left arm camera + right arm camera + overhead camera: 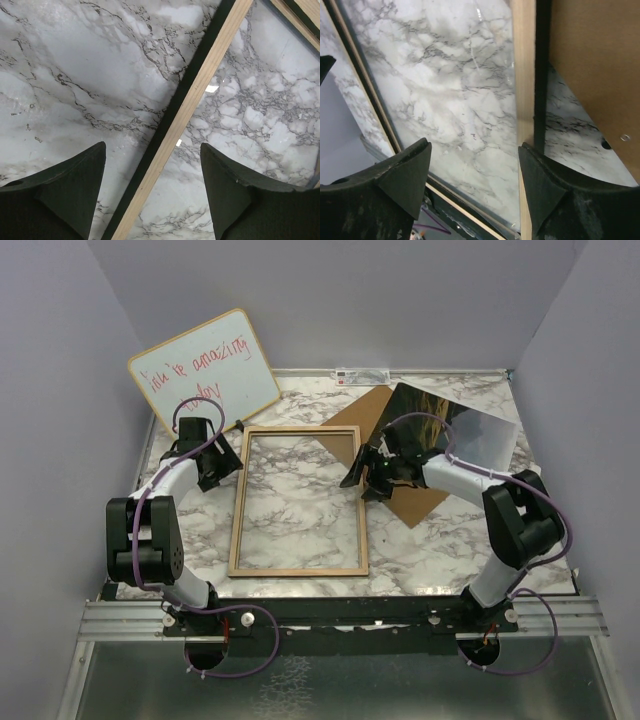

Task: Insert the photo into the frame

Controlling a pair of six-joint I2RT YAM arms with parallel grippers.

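Note:
The frame (298, 502) lies flat mid-table with its light wood face up; marble shows through its opening. The photo (455, 425), glossy and dark with golden hills, lies at the back right, partly over the brown board, with no gripper holding it. My left gripper (218, 468) is open, low over the frame's left rail, which runs between the fingers in the left wrist view (200, 80). My right gripper (365, 472) is open at the frame's right rail (522, 75), with its right finger (545, 180) over the rail. Both grippers (152, 146) (475, 145) are empty.
A plain brown board (400, 490) lies right of the frame, under my right arm, and shows in the right wrist view (590, 65). A wood-edged whiteboard (200, 375) with red handwriting leans at the back left. Grey walls enclose the marble table (440, 540).

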